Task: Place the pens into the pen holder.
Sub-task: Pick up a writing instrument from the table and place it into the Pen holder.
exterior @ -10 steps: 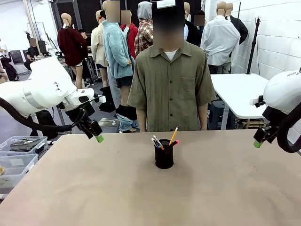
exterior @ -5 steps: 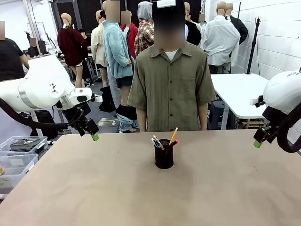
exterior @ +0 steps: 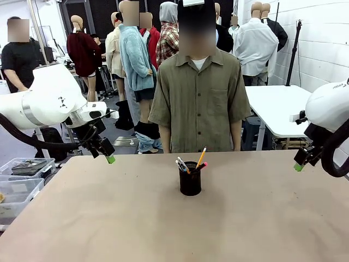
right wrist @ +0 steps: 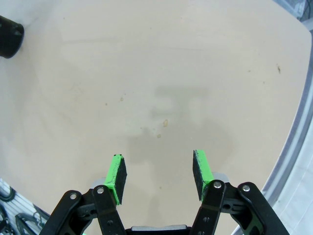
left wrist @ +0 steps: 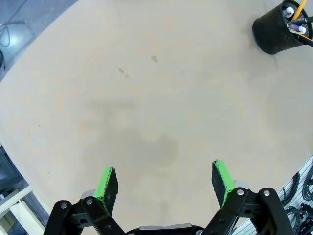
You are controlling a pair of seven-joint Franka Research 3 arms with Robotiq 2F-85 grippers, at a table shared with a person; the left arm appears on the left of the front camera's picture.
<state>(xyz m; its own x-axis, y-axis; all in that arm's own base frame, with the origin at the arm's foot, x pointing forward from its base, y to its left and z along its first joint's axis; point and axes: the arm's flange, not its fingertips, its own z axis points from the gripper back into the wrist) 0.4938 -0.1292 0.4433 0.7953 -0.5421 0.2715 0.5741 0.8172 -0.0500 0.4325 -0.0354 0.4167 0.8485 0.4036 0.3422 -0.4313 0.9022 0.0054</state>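
The black mesh pen holder [exterior: 190, 180] stands upright at the middle of the table, a little toward the far side. Several pens stick out of it, among them a yellow-orange one [exterior: 201, 157], a black one with a red end [exterior: 203, 165] and a pale one [exterior: 182, 164]. My left gripper [exterior: 110, 159] hovers over the table's far left edge, well away from the holder. In the left wrist view this gripper [left wrist: 165, 176] is open and holds nothing, with the pen holder [left wrist: 279, 32] at the top right. My right gripper [exterior: 298, 167] hangs over the far right edge. In its own view it [right wrist: 159, 172] is open over bare table, the pen holder [right wrist: 10, 35] at the top left.
A person in an olive shirt [exterior: 198, 103] stands at the far side of the table, right behind the holder, hands not in view. Clear plastic bins [exterior: 19, 180] sit off the table's left edge. A white table [exterior: 278, 109] stands behind on the right.
My left gripper has drawn back a little to the left and up, then held still. The right arm and the pen holder have not moved.
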